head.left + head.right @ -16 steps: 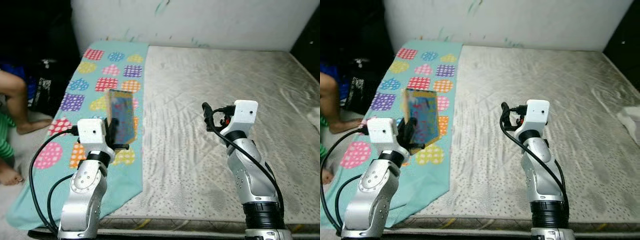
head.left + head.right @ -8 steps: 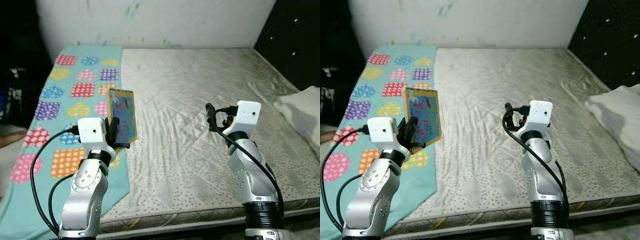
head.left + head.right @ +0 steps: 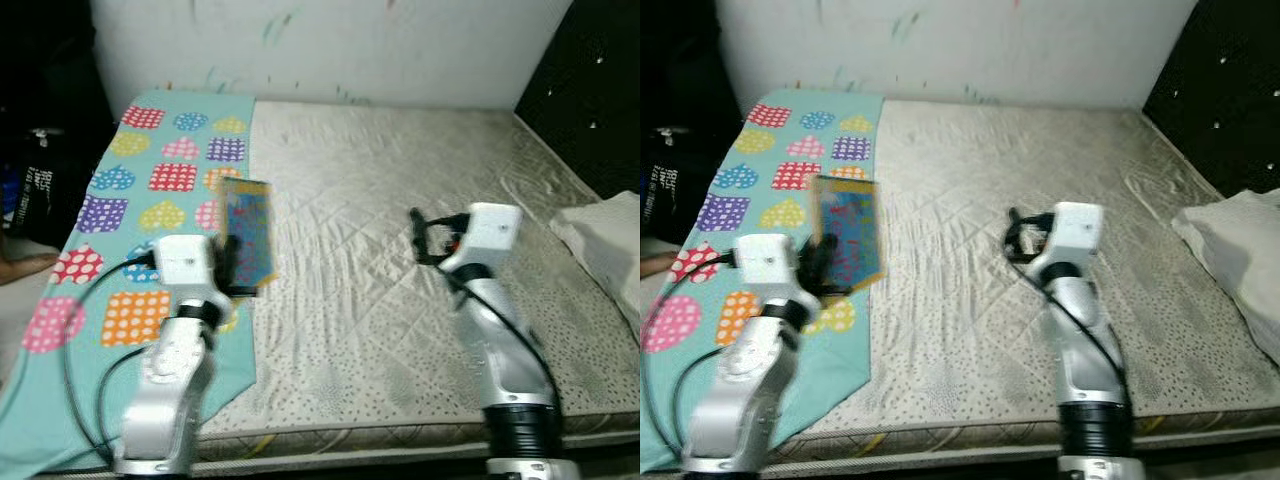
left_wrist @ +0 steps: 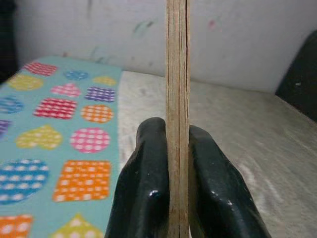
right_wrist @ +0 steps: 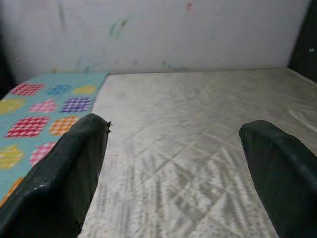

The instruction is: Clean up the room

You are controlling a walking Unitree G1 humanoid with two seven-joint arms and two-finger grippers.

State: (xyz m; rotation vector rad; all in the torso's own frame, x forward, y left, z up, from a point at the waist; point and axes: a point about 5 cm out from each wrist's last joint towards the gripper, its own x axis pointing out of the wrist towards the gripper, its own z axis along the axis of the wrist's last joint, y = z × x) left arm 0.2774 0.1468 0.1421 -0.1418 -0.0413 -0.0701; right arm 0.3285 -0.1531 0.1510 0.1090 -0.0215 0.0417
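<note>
Over the near-left part of the bed, at about 9 o'clock from our head camera's centre, our left gripper [image 3: 232, 268] is raised above the blanket edge, its two black fingers [image 4: 146, 188] clamped on the lower edge of a thin wooden board [image 3: 248, 235]. We hold the board upright; its blue-printed face shows in the eye views, blurred, so we cannot read the picture on it. From the left wrist camera we see the board edge-on [image 4: 177, 99], layered like plywood, with a finger pressed flat on each side.

Our right gripper [image 3: 428, 240] hovers at about 3 o'clock, above the bare mattress [image 3: 400, 200] and touching nothing. From the right wrist camera its fingers [image 5: 74, 168] stand wide apart with only mattress between them.

Bed: grey quilted mattress, uncovered. A teal blanket [image 3: 160, 180] with coloured heart, circle and square patches lies along its left side, running from 11 o'clock down to 7 o'clock and hanging over the near corner. A white pillow [image 3: 1235, 250] lies on the right edge at 3 o'clock. A white wall with faint coloured marks [image 3: 330, 40] stands at 12 o'clock. A dark bag with white print [image 3: 35, 185] sits beside the bed at 10 o'clock.
</note>
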